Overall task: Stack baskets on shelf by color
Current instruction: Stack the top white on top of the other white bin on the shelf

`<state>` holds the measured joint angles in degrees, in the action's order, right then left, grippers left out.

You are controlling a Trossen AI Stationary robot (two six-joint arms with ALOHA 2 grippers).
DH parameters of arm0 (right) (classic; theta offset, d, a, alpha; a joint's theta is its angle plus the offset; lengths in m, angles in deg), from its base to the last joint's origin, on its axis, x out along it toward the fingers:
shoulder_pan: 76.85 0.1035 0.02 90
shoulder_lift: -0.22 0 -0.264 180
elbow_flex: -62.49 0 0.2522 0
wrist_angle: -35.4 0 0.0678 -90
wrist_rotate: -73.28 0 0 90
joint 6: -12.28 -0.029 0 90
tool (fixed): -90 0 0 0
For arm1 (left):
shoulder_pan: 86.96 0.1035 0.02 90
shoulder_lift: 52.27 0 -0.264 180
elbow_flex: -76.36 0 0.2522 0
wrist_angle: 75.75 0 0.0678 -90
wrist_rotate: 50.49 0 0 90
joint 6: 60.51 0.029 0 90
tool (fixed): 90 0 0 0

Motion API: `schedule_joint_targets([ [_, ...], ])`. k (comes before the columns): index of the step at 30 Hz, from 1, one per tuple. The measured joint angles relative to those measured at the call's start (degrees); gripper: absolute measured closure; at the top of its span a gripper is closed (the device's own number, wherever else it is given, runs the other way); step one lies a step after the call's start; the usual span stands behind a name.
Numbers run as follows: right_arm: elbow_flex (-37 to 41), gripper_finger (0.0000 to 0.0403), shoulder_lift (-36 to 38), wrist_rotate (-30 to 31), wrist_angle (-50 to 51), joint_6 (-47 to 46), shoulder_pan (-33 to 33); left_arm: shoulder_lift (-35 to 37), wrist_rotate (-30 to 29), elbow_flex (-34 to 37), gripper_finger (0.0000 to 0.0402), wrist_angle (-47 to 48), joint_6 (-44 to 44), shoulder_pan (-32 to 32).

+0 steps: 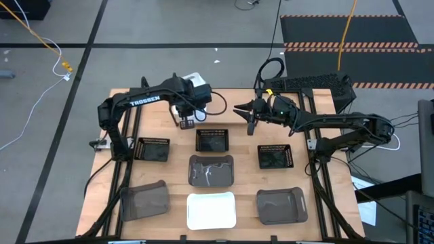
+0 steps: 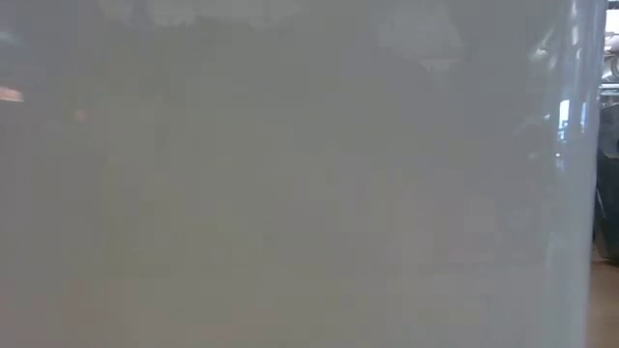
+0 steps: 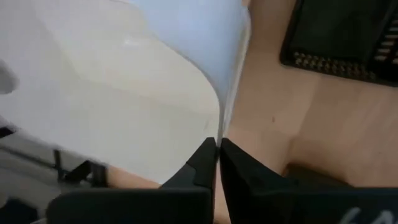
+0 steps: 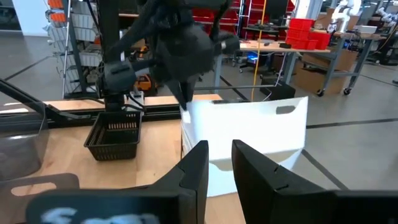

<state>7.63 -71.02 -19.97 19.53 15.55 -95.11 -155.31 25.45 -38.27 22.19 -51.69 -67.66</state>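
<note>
My left gripper (image 3: 217,149) (image 1: 186,119) points down at the table's far middle, shut on a white basket (image 4: 249,134) (image 3: 124,81). My right gripper (image 4: 219,155) (image 1: 247,114) is level and faces the table's left, a little to the right of that basket, open with nothing between its fingers. Flat on the tabletop lie three black mesh baskets (image 1: 153,149) (image 1: 212,140) (image 1: 274,156), three translucent grey baskets (image 1: 211,169) (image 1: 144,200) (image 1: 281,205) and another white basket (image 1: 211,210). I cannot make out the shelf. My left gripper pinches the white basket's thin upper rim (image 3: 219,127) between its two fingers, one inside the wall and one outside. The fingers come from above, pointing down. The basket stands tilted below them; whether its lower edge (image 4: 249,180) touches the table I cannot tell.
Black frame rails run from near to far along the table's left side (image 1: 129,135) and right side (image 1: 319,176). A dark box (image 1: 312,85) and cables sit at the far right corner. A pale surface (image 2: 290,174) fills the low view.
</note>
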Motion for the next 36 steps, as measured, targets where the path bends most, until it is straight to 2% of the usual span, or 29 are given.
schedule_joint_targets([
  [10,0.02,0.0339,0.01,0.02,-0.11,0.44,0.0,0.04,-2.3,-8.75,0.0397,4.86,-2.52,-0.91],
  [25,0.02,0.0339,0.01,0.2,-1.82,0.61,-0.02,-1.9,-3.02,-8.96,0.04,5.58,-5.05,-1.76],
  [31,0.02,0.0339,0.02,0.2,-1.88,1.09,-0.29,-1.89,-6.86,-8.96,0.0401,5.75,-4.84,-2.31],
  [36,0.02,0.0339,0.02,0.24,-1.86,1.07,-0.69,-2.38,-7.0,-8.96,0.0401,5.9,-4.92,-2.69],
])
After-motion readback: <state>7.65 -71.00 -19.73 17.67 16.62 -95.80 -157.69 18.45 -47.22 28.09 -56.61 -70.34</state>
